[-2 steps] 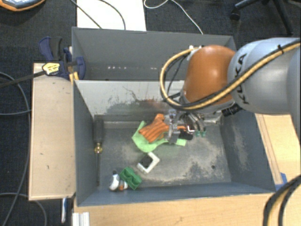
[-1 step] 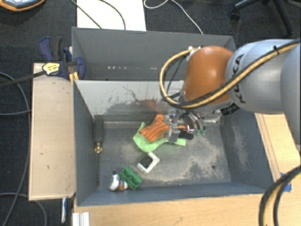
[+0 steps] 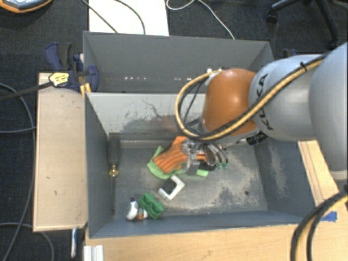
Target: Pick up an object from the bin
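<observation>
Camera view: looking down into the grey metal bin (image 3: 103, 145); the arm (image 3: 304, 102) is reaching in from the right.
Wrist: orange cover (image 3: 228, 105) is hanging over the middle of the bin, with black and yellow cables (image 3: 185, 107) looping round it.
Gripper (image 3: 197, 159): sitting low near the bin floor at mid-bin, partly hidden under the cover; open or closed, cannot tell.
Nearest thing: orange ribbed piece (image 3: 169, 157) is lying tilted at the centre of the floor, its right end touching or just beside the gripper; cannot tell whether it is being gripped.
Beneath it: green flat piece (image 3: 157, 170) is sticking out at the orange piece's lower left.
Below gripper: small green bit (image 3: 203, 173) is lying on the floor just beside it.
Front of centre: white and grey square part (image 3: 172, 188) is lying near the gripper but apart from it.
Front left: green block (image 3: 150, 205) and small white thing (image 3: 132, 211) are lying side by side, touching.
Left wall: dark cylinder with brass tip (image 3: 113, 156) is lying along the wall, well apart from the gripper.
</observation>
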`<act>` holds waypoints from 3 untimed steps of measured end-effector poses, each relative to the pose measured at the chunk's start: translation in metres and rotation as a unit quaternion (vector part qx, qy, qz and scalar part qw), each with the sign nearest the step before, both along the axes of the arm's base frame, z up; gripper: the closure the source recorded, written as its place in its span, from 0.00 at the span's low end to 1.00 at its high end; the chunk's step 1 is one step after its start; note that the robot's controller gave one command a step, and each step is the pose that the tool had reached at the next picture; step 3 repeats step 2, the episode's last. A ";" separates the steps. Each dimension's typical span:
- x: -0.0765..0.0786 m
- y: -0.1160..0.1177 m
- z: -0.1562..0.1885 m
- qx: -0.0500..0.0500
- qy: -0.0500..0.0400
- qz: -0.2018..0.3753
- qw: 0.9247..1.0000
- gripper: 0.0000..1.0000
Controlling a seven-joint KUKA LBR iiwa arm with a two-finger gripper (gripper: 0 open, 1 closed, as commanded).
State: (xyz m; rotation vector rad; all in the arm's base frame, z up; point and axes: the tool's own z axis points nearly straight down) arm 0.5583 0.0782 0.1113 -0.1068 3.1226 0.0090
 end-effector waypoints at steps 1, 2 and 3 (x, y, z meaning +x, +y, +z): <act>0.007 0.016 -0.002 -0.001 0.001 -0.003 1.000 1.00; 0.007 0.016 -0.002 -0.001 0.001 -0.004 1.000 1.00; 0.007 0.016 -0.002 -0.001 0.001 -0.004 1.000 1.00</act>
